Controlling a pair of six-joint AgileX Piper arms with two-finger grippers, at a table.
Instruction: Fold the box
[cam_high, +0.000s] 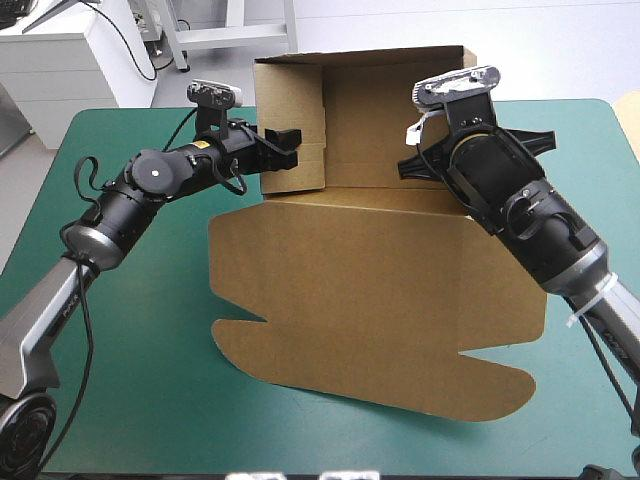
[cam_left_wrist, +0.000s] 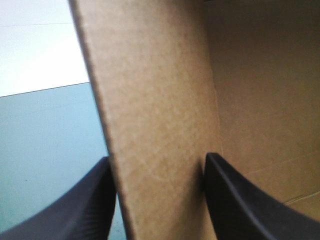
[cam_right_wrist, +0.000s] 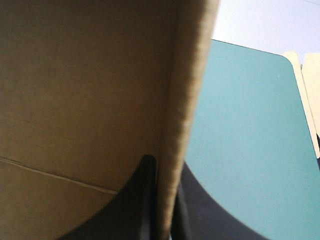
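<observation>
The box (cam_high: 400, 290) sits on the teal-green cover (cam_high: 130, 330). Its tray end has the walls raised at 12 o'clock, and the lid lies flat, reaching toward 6.

Your left gripper (cam_high: 283, 147) is at the 10 o'clock wall. Its black fingers stand apart, one on each side of the board, so it straddles the wall and does not pinch it. Your right gripper (cam_right_wrist: 165, 167) is at the 2 o'clock wall, clamped on the thin edge of the board with almost no gap between its fingers.

The main risk, as I judge it, is uneven hold. If you move the right arm while the left has no grip, the tray could skew or slide toward 3 o'clock, and the left wall could spring outward and drop flat. Pulling hard on the pinched edge could also crease or tear the board away from its fold line.

You won't find any brand, label or readable writing on the board in any view.
</observation>
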